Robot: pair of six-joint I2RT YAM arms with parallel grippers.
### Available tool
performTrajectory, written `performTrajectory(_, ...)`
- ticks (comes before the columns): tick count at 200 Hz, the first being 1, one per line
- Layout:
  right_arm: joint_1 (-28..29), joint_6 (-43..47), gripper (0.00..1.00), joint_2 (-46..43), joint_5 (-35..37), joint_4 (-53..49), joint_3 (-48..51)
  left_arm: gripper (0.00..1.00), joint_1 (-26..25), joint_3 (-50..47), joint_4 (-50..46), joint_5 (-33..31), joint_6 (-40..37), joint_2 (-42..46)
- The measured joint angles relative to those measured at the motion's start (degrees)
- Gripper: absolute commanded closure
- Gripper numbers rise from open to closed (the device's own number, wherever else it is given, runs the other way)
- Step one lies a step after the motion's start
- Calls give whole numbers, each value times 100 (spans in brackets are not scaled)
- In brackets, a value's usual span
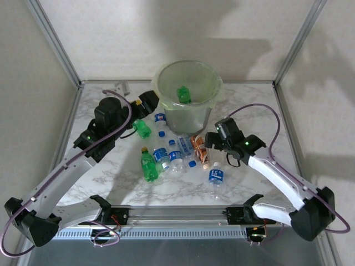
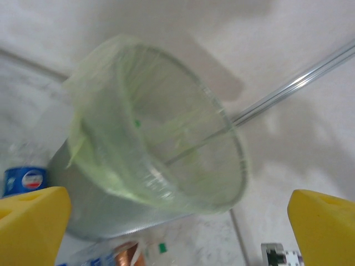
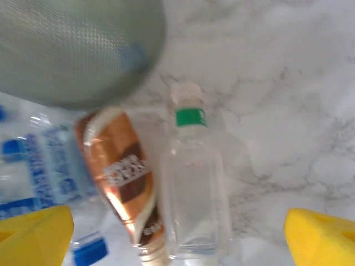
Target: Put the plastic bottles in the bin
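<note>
The bin [image 1: 188,117], lined with a pale green bag, is set at the far middle of the tabletop [image 1: 244,94], with one green bottle [image 1: 183,94] seen inside it and the other bottles [image 1: 166,158] scattered on its near side. The left fingers [image 2: 33,221] are spread wide and empty beside the bin's left rim. The right fingers [image 3: 319,238] are spread wide and empty above a clear bottle [image 3: 194,188] lying beside a copper-labelled bottle [image 3: 125,172].
</note>
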State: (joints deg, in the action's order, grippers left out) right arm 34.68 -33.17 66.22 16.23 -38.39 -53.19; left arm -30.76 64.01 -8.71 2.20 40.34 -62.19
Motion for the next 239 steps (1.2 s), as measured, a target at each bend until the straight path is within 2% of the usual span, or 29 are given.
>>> performTrajectory(29,-323,59,4,551,-352,74,118,0,24,-203,-162,-57,74,35)
performTrajectory(78,-455,83,6,1191,-603,337,120,4,192,-411,-199,-264,308,234)
performTrajectory(149,-584,83,8,1545,-887,649,313,6,363,-555,-289,-243,501,232)
performTrajectory(239,-584,81,14,2072,-881,824,313,10,398,-796,-260,-61,763,205)
